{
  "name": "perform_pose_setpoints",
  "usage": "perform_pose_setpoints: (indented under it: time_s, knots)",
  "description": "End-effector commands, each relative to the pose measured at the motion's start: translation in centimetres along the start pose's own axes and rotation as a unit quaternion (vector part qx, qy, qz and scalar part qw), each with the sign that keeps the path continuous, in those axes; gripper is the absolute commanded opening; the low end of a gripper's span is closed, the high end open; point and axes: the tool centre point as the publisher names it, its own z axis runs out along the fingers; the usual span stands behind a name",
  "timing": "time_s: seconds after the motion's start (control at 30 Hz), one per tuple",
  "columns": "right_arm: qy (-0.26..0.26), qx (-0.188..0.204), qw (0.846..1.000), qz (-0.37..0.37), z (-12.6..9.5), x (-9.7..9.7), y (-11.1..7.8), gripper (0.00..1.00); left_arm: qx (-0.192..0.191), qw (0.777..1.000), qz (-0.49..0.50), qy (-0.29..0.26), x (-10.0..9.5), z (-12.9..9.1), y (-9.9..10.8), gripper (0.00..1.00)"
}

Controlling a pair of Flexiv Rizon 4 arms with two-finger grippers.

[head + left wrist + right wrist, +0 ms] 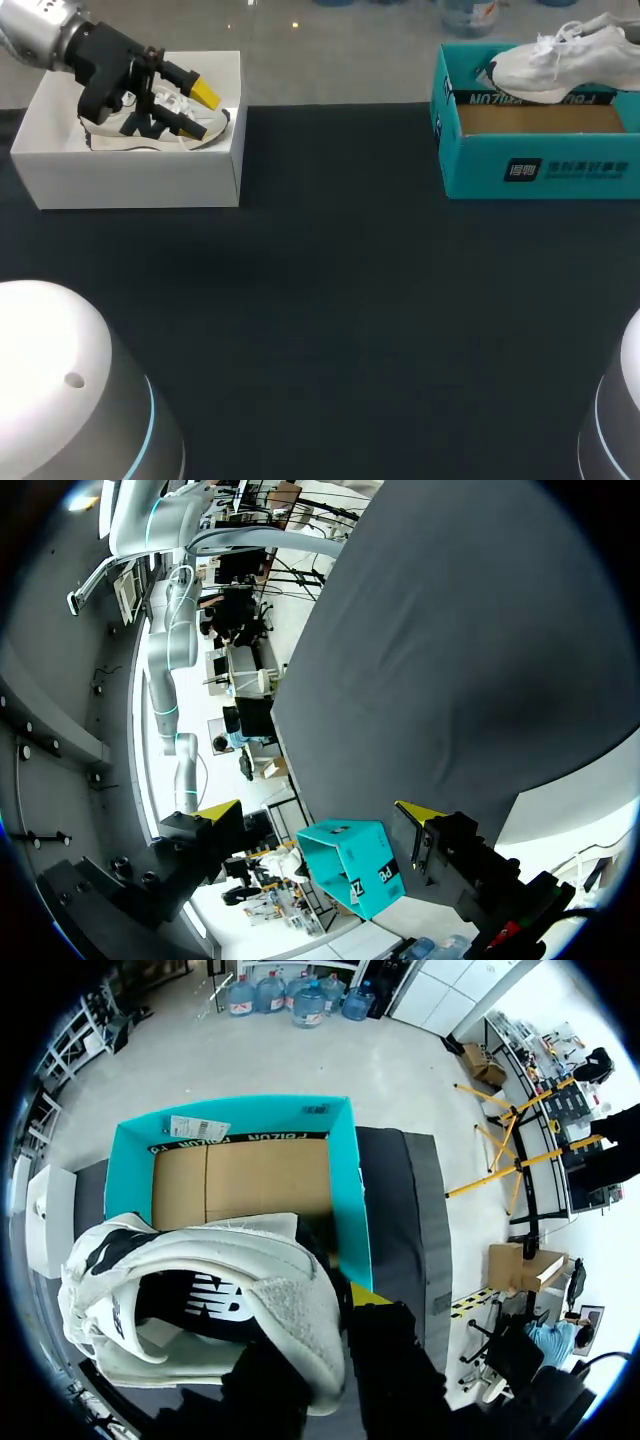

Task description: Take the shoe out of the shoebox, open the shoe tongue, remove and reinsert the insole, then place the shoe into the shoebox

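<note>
R gripper (322, 1348) is clamped on the white shoe (200, 1300) at its rear end. One finger is against the outside, w/ a yellow tip (366, 1296) showing beside the upper, and the other is dark and inside the shoe's opening. In the head view the white shoe (560, 62) hangs above the teal shoebox (540, 165), sole just over the back rim and laces up; the R gripper itself is out of that view. From the R wrist the teal shoebox (340, 1175) sits directly under the shoe, w/ its brown cardboard floor showing. The box stands at the far R corner of the dark counter (330, 300).

L gripper (200, 108) is spread wide w/ nothing between the fingers. It hangs over the white shoebox (140, 180) at the far L of the counter, well above a white-and-black shoe (150, 132) lying inside. No fingertip touches that shoe. In the L wrist view the L gripper (320, 812) shows both yellow tips well apart, w/ only the distant teal shoebox (355, 865) seen through the gap and the counter (470, 660) ahead.
</note>
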Motion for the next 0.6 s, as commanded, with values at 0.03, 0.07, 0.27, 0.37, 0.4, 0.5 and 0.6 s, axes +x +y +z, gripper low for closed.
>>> perform_pose_setpoints:
  time_s: [0.03,0.07,0.27,0.37,0.4,0.5,0.6]
  knots:
    - [0.001,-0.002,1.000,0.000,-0.2,0.0,-0.2,0.00,0.000,1.000,0.001,0.001,0.0,0.0,-0.1,1.00]
    - [0.001,-0.002,1.000,0.000,-0.2,0.0,-0.2,0.00,0.000,1.000,0.001,0.001,0.0,0.0,-0.1,1.00]
    - [0.001,-0.002,1.000,0.000,-0.2,0.0,-0.2,0.00,0.000,1.000,0.001,0.001,0.0,0.0,-0.1,1.00]
    - [0.001,-0.002,1.000,0.000,-0.2,0.0,-0.2,0.00,0.000,1.000,0.001,0.001,0.0,0.0,-0.1,1.00]
    - [0.001,-0.002,1.000,0.000,-0.2,0.0,-0.2,0.00,0.000,1.000,0.001,0.001,0.0,0.0,-0.1,1.00]
    - [0.004,-0.008,1.000,0.015,0.6,0.1,0.0,0.00,0.000,1.000,0.001,0.001,0.0,0.0,-0.1,1.00]
    - [-0.008,-0.022,0.999,0.032,1.6,0.3,0.4,0.00,0.000,1.000,0.001,0.001,0.0,0.0,-0.1,1.00]
